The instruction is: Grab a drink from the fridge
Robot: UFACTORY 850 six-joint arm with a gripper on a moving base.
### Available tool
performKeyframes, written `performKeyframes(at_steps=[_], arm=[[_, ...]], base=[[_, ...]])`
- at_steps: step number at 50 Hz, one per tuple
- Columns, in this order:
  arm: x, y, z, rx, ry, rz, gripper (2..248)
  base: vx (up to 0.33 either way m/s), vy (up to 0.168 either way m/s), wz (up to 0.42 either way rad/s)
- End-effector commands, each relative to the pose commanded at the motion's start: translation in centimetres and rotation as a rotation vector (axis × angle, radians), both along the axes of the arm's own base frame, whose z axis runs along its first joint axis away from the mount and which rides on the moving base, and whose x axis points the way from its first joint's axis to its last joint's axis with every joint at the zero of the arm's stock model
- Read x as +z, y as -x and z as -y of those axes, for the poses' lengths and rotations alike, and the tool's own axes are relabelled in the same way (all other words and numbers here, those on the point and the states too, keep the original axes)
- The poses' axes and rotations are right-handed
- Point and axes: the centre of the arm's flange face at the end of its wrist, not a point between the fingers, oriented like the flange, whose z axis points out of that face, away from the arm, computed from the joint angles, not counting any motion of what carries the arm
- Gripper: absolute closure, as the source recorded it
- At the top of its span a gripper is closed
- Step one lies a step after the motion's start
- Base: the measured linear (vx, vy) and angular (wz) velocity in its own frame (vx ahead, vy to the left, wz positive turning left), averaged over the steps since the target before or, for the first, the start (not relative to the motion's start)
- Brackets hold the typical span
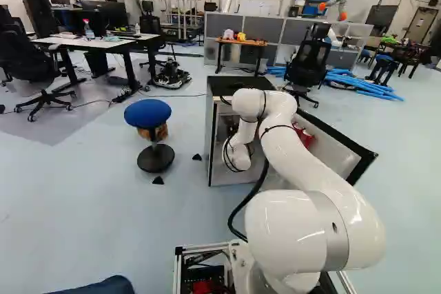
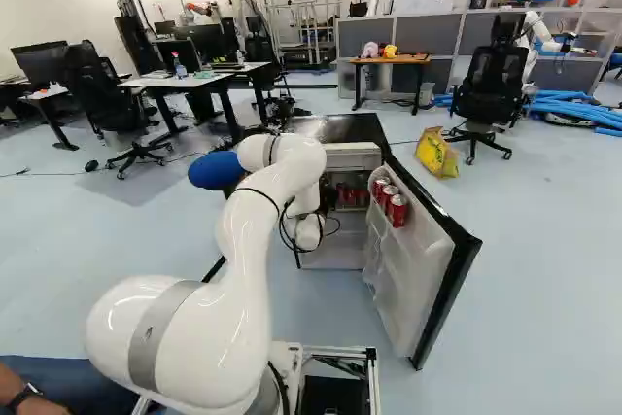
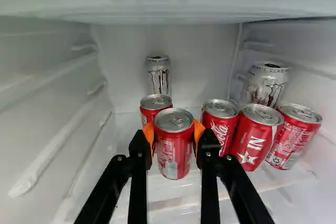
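Close up, the wrist view looks along the jaws into the fridge [image 3: 199, 51]; from well behind them, left and right, the base views face ahead and down, sharing fridge and arm [image 1: 296, 156].

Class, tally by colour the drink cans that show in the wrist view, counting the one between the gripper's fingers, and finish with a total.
Red cans: 5
Silver-white cans: 2
Total: 7
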Motion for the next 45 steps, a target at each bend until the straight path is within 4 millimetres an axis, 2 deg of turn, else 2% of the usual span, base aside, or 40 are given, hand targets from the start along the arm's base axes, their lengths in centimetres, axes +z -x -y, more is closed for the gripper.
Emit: performKeyframes(at_steps=[18,45], arm=[[0.5,0.9,-0.1,0.0,-0.002,-0.018,156],[6.0,5.8,-0.8,0.003,-0.011,-0.093,156]], base=[[0.0,0.0,0.0],[0.0,0.0,0.0]])
